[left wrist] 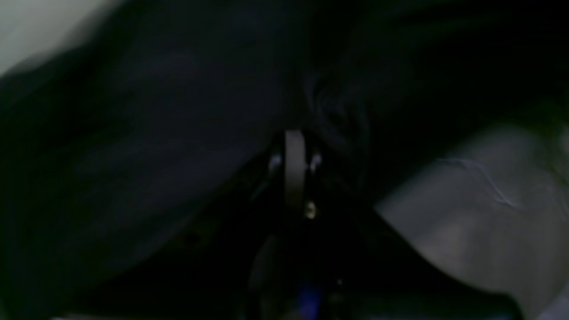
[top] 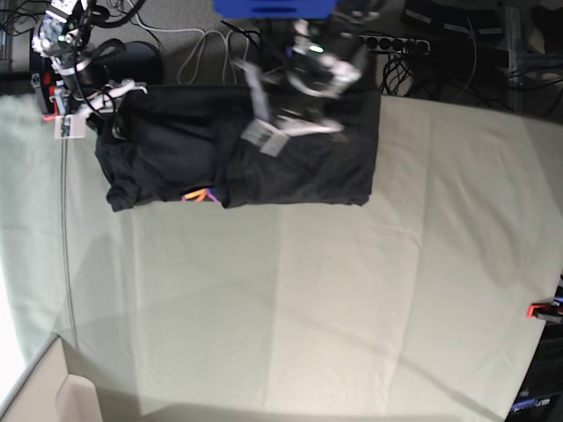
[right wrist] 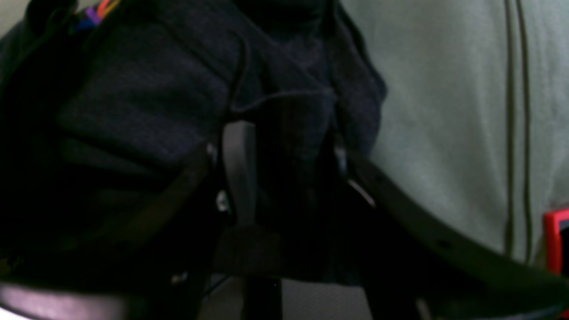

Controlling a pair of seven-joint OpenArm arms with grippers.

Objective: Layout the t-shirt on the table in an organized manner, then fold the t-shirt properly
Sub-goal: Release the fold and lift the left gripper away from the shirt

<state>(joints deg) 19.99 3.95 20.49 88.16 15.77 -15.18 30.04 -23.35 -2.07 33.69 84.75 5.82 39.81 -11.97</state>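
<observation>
Going from the left of the base view, the right pincer stood at the far left corner of the one t-shirt. In the right wrist view, its two fingers stood apart with a thick bunch of dark fabric gathered between them, but it was not grasping the t-shirt. One red clamp showed at the tabletop's edge in that view.

The single t-shirt lay as a dark, roughly rectangular block along the far edge of the tabletop, with a small strip of its coloured print peeping out at its near edge.

Further right, the left pincer hung over the shirt's middle, blurred. In the left wrist view, its fingers were clenched together, held above dark cloth; whether any fabric was caught between them could not be told.

At the far right edge of the tabletop sat another red clamp.
</observation>
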